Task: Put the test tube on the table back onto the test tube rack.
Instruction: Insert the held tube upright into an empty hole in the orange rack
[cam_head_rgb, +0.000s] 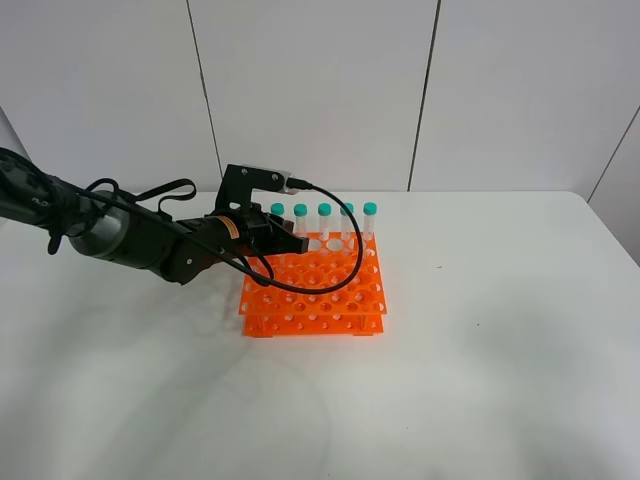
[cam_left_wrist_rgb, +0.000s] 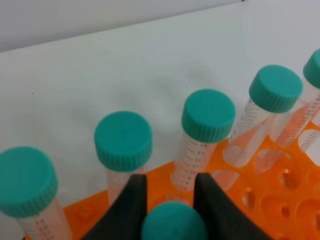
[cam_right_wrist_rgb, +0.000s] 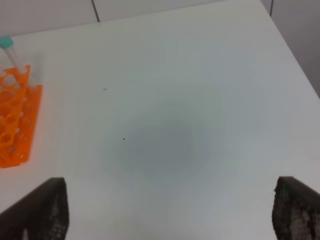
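The orange test tube rack (cam_head_rgb: 312, 290) stands mid-table. Several teal-capped tubes (cam_head_rgb: 324, 222) fill its back row. My left gripper (cam_head_rgb: 288, 241) reaches in from the left over the rack's back part. In the left wrist view this gripper (cam_left_wrist_rgb: 170, 179) is shut on the test tube (cam_left_wrist_rgb: 174, 223), whose teal cap sits between the black fingers (cam_left_wrist_rgb: 131, 202), just in front of the back-row tubes (cam_left_wrist_rgb: 207, 117). The tube's lower end is hidden. My right gripper (cam_right_wrist_rgb: 170, 210) hangs open over bare table (cam_right_wrist_rgb: 165, 100), well right of the rack (cam_right_wrist_rgb: 15, 125).
The white table (cam_head_rgb: 480, 380) stretches bare to the right and front of the rack. A black cable (cam_head_rgb: 340, 270) loops from the left wrist across the rack's top. A white panelled wall stands behind the table.
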